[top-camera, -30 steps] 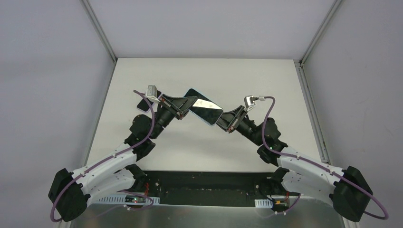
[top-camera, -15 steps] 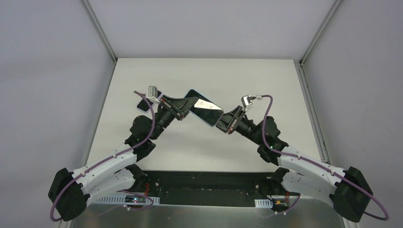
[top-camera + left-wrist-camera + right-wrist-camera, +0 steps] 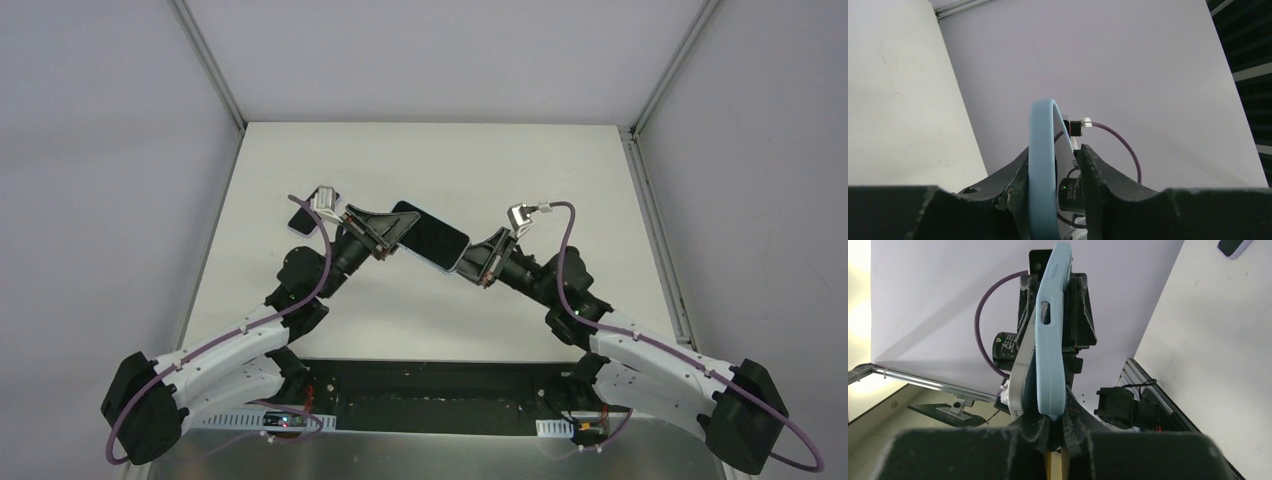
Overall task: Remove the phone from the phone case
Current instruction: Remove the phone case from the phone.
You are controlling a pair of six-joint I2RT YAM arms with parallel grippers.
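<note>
Phone case (image 3: pixel 1050 340), light blue, is held up off the worktop (image 3: pixel 560 170) over its middle, slung between the two grippers and slanting from far-left to near-right. Phone (image 3: pixel 432 235) sits in it dark face up. In the right wrist view the phone's silver edge has split away from the case at the near end, still seated at the far end, so partly peeled out. Right gripper (image 3: pixel 468 262) has the near-right end: fingers pressed together on the blue case's end lip, which runs down between the pads. The phone's silver corner sits just outside that pinch, beside one finger, and whether it touches the finger is unclear. Left gripper (image 3: pixel 393 228) is at the far-left end: fingers spread around the case's rounded end. In the left wrist view one finger is up against the blue edge and there is a visible gap at the other finger, with the other arm's hardware showing through it. So it looks like a loose straddle, not a clamp. Both arms reach in from the near edge and meet at the phone in a V. A small dark device with a pale rim (image 3: pixel 303 218) lies flat near the worktop's left edge, just behind the left wrist camera, well apart from the held phone. It also shows at the top right corner of the right wrist view. Grey walls stand around the worktop.
</note>
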